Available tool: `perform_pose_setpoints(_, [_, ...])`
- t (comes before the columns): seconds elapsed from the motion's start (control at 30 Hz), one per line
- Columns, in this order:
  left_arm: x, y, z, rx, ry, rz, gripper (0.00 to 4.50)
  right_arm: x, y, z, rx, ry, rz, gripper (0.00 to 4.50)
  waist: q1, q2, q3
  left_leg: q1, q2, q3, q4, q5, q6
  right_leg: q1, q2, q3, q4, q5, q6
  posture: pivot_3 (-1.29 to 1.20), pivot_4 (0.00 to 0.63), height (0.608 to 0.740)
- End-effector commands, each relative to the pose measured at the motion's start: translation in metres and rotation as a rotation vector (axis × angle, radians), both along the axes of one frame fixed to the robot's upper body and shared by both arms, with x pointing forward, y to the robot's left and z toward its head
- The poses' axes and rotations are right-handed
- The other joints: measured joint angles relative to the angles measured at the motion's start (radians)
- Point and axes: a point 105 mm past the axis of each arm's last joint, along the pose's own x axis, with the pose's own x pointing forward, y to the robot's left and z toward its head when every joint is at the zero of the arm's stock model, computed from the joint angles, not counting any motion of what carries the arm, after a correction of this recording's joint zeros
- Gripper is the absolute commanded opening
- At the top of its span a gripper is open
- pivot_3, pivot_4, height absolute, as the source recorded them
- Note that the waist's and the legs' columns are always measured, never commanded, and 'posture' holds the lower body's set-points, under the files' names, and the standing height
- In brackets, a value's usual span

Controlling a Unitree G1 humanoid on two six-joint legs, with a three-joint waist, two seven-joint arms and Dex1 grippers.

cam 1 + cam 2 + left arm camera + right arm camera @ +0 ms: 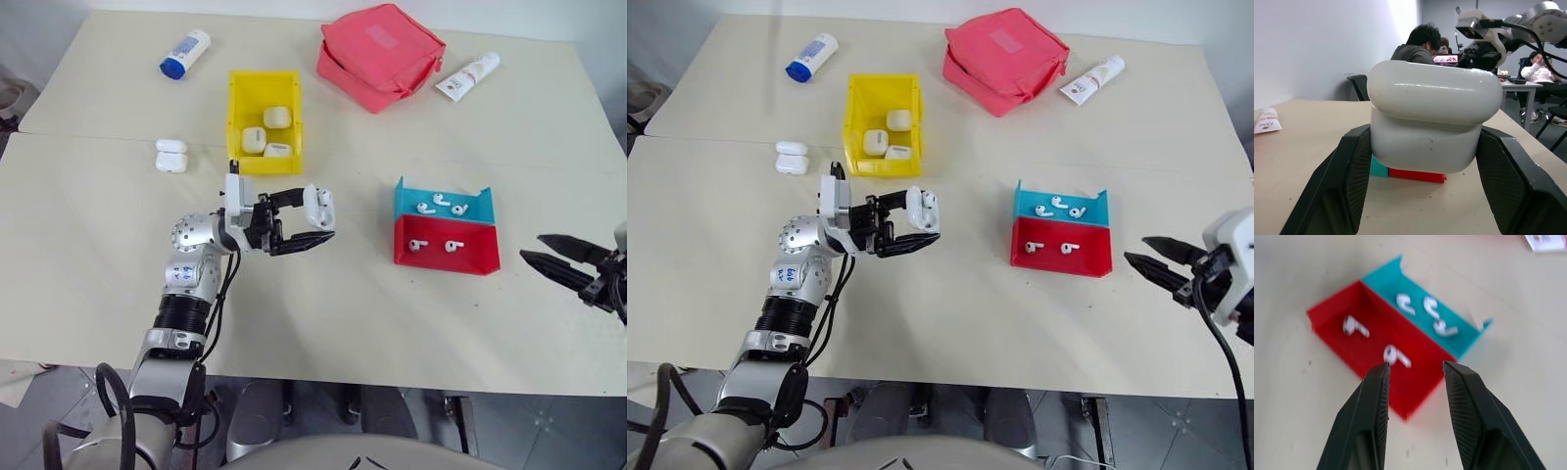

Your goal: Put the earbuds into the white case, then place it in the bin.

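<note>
The table (323, 323) carried the yellow bin (240, 88) at the far middle, already with three cases in it, and one more case, standing open, just left of it. Right of centre sat the red tray (446, 257) touching the blue tray (446, 196) behind it; earbuds (436, 245) lay in both, two in the red one.

The left gripper (312, 222) hung above the table near the bin, its jaws pinching the white case (318, 206), whose lid was open, with an earbud showing inside. The right gripper (547, 253) hovered well to the right of the trays, jaws spread and empty.

Judging from this, the case was not yet ready for the bin. To do it well, carry it over the low front lip, lower it into a free spot beside the others, then release.
</note>
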Motion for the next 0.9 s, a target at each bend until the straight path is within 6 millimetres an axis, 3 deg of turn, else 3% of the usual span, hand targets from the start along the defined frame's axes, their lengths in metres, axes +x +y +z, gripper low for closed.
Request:
perform_pose_setpoints(0.03, [-0.005,-0.005,0.012,-0.025,-0.064,-0.006,2.82,0.014,0.014,0.011,-0.053,0.01,0.048,1.77,0.001,0.001,0.0,0.0,0.0,0.0,0.0,0.0,0.0,0.0,0.0,0.0,0.0,0.0,0.0,0.0,0.15,0.74])
perform_pose_setpoints(0.17, [-0.008,-0.008,0.015,-0.04,-0.084,-0.003,2.82,0.042,0.025,0.019,-0.135,0.073,0.069,1.77,0.002,0.002,0.001,-0.001,0.0,-0.002,0.0,0.0,0.0,0.0,-0.001,-0.001,0.0,0.0,0.0,0.0,0.15,0.74])
perform_pose_setpoints(0.57, [-0.018,-0.015,0.013,-0.066,-0.104,0.017,2.82,0.115,0.05,0.016,-0.295,0.294,-0.014,1.77,-0.006,0.003,0.001,-0.009,-0.002,-0.005,0.004,0.001,0.001,-0.005,-0.002,-0.005,0.001,0.0,0.0,0.0,0.15,0.74])
perform_pose_setpoints(0.9, [-0.017,-0.018,0.015,-0.087,-0.113,0.043,2.82,0.14,0.064,0.006,-0.377,0.369,0.015,1.77,0.001,0.003,0.001,-0.012,-0.002,-0.003,0.004,0.001,0.001,-0.009,-0.002,-0.004,0.003,0.0,0.001,0.0,0.15,0.74])
